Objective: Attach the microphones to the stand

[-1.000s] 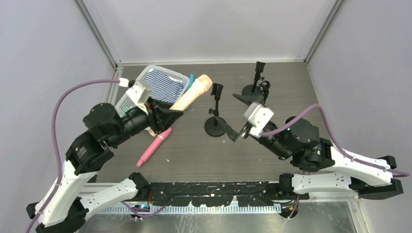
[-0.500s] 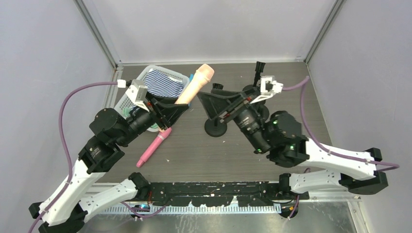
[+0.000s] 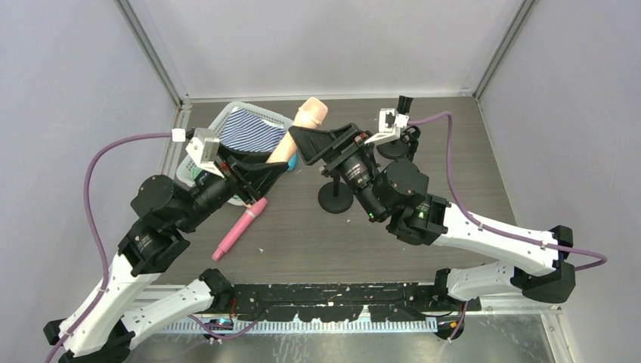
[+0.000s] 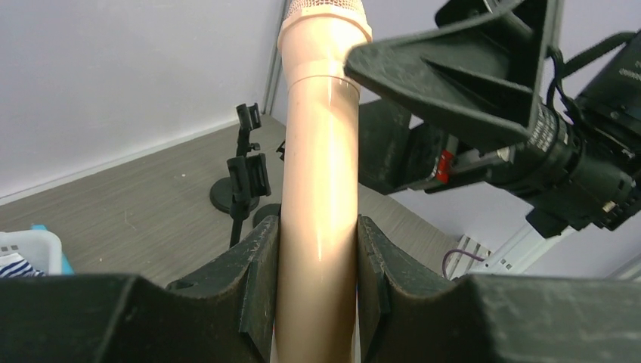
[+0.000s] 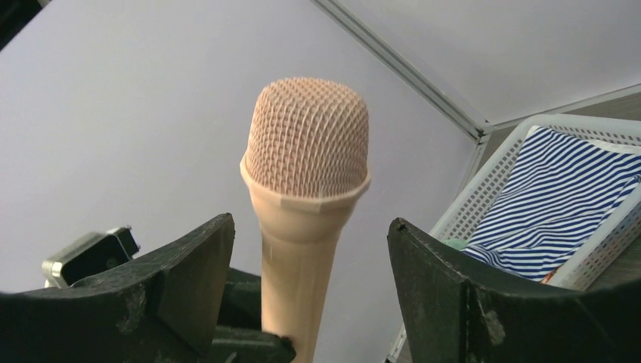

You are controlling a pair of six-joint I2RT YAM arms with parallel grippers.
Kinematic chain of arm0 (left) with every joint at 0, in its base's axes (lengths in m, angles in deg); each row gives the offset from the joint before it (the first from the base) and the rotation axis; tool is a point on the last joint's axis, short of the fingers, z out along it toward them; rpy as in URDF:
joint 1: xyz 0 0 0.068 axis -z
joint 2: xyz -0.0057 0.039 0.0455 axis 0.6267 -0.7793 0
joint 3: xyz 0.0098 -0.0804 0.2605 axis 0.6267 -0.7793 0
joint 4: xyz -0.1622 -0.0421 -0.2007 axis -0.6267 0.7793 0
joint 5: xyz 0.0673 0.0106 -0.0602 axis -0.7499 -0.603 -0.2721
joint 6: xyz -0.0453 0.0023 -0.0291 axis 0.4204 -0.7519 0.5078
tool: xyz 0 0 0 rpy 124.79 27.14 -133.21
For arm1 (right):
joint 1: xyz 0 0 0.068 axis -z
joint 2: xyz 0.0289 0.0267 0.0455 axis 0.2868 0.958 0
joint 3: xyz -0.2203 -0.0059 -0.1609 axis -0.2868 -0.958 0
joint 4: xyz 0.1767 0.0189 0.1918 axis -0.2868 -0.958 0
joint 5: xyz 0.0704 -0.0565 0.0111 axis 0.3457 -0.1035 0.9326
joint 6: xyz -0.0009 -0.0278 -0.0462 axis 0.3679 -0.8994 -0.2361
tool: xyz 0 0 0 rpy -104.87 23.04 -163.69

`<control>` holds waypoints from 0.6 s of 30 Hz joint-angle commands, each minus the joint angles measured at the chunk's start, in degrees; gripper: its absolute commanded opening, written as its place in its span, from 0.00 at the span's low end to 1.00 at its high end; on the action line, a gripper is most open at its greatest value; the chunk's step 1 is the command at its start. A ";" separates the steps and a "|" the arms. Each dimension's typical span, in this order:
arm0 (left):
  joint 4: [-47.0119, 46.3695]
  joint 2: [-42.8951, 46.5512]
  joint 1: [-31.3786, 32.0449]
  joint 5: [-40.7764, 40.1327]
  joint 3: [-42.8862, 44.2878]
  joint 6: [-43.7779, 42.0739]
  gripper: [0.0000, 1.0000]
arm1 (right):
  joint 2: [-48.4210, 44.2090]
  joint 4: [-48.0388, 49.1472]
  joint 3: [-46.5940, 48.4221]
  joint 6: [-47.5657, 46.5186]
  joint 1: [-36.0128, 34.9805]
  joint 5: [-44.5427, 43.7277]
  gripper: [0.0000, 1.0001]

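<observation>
left fingers [image 4: 257,280] clamped on peach microphone [image 5: 306,174] handle, axis upright | right fingers [image 5: 189,280] wide, straddling its neck, untouching

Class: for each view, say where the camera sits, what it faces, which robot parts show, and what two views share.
Top external: overhead, behind the robot, facing down at the table; both arms show.
Left wrist: on its wrist, facing the stands; left gripper clamps the peach microphone.
Right wrist: facing the microphone's head; right gripper shows, open.
Shared: that microphone.
</observation>
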 commanded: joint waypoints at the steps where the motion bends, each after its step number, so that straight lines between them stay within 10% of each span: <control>1: -0.13 -1.30 -0.14 2.81 3.06 -1.71 0.00 | 1.31 1.08 4.15 6.30 2.51 3.25 0.78; 18: -3.29 2.06 -0.14 -3.35 -1.63 -0.24 0.00 | 6.23 0.36 6.39 10.42 4.62 9.78 0.69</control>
